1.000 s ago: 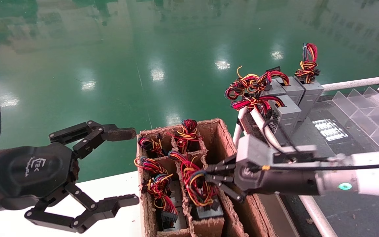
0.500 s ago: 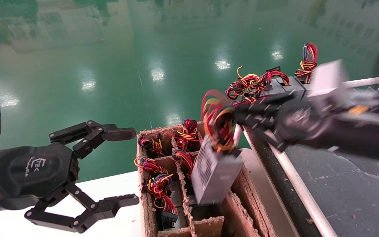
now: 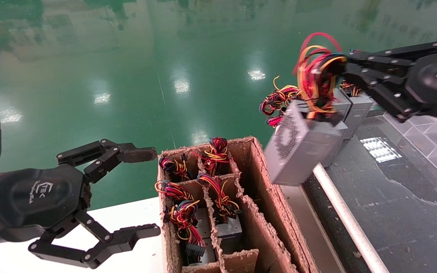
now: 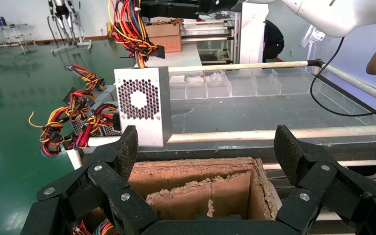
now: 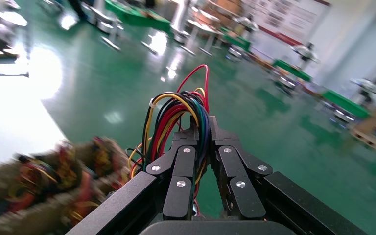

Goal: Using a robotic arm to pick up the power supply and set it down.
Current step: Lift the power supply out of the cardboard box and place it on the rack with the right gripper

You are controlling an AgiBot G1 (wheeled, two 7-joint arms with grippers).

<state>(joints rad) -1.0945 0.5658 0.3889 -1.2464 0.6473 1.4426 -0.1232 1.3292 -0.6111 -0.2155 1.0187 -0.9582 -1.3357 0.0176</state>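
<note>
The power supply [image 3: 301, 151], a grey metal box with a vented side, hangs tilted in the air just right of the cardboard box [image 3: 269, 197]. It dangles by its looped red, yellow and blue wires [image 3: 317, 70]. My right gripper [image 3: 341, 66] is shut on that wire bundle at the upper right; the right wrist view shows the wires [image 5: 176, 105] pinched between the fingers of the right gripper [image 5: 203, 127]. In the left wrist view the power supply [image 4: 139, 105] hangs above the white rail. My left gripper [image 3: 146, 191] stays parked and open at the lower left.
The divided cardboard box holds other units with wire bundles [image 3: 224, 204]. More grey units [image 3: 357, 108] stand at the far end of the dark work surface [image 3: 393, 189], edged by a white rail [image 3: 340, 216]. Clear plastic dividers [image 4: 235, 83] lie beyond.
The right gripper has lifted the power supply by its wires out of the cardboard box and swung it up and to the right. The left arm has not moved.
</note>
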